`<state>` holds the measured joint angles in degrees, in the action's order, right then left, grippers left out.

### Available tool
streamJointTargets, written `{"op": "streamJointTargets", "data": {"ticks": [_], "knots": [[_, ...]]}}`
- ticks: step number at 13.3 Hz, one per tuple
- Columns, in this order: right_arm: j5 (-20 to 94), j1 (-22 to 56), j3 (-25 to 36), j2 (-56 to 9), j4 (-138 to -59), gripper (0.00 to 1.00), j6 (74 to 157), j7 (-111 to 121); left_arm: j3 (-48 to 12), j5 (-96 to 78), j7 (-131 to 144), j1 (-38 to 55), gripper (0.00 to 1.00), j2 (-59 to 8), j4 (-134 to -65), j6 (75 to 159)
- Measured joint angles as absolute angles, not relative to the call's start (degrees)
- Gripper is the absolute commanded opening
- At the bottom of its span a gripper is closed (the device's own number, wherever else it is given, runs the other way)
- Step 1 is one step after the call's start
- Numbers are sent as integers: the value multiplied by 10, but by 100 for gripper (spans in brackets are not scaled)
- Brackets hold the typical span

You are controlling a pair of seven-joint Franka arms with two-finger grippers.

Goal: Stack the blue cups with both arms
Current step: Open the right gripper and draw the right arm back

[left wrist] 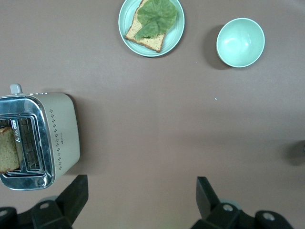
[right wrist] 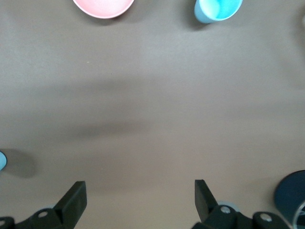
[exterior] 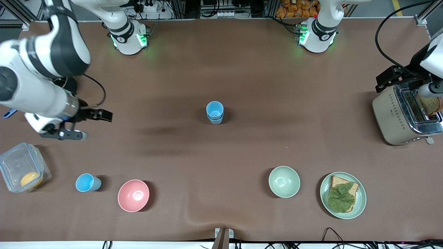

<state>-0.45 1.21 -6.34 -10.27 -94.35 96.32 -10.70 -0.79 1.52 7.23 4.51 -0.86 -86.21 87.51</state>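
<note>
- Along the desk [exterior: 242, 79], starting at the right arm's end, we see a clear lidded container [exterior: 21, 172] with something orange inside; it plays no part in the stacking.
- Over bare desk above that container hangs the right pincer [exterior: 90, 122], its fingers spread wide and holding nothing, as the right wrist view confirms.
- Next comes the single blue cup [exterior: 88, 182], upright with its mouth up, just beside a pink bowl [exterior: 133, 195], both near the front camera. We judge this the cup left to add, and it sits within the right arm's reach.
- At the middle of the desk stands the blue cup stack [exterior: 215, 112]: one cup nested in another, upright. We read the central spot as chosen so that either arm can reach it.
- Farther along lie a green bowl [exterior: 284, 181] and a green plate [exterior: 343, 195] carrying toast topped with a lettuce leaf, both apart from the stack.
- At the left arm's end sits a toaster [exterior: 405, 117] with a slice of bread [exterior: 429, 105] standing in a slot.
- Over the desk beside the toaster hovers the left pincer [left wrist: 140, 200], fingers parted and empty in its wrist view; we take this arm to be waiting.
</note>
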Motion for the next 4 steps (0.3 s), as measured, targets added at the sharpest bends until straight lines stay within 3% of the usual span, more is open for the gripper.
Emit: {"op": "streamJointTargets", "data": {"ticks": [4], "knots": [[-5, -27, -63, -47, -943, 100, 907, -14, -27, 15, 72, 35, 100, -10, -863, 875]]}}
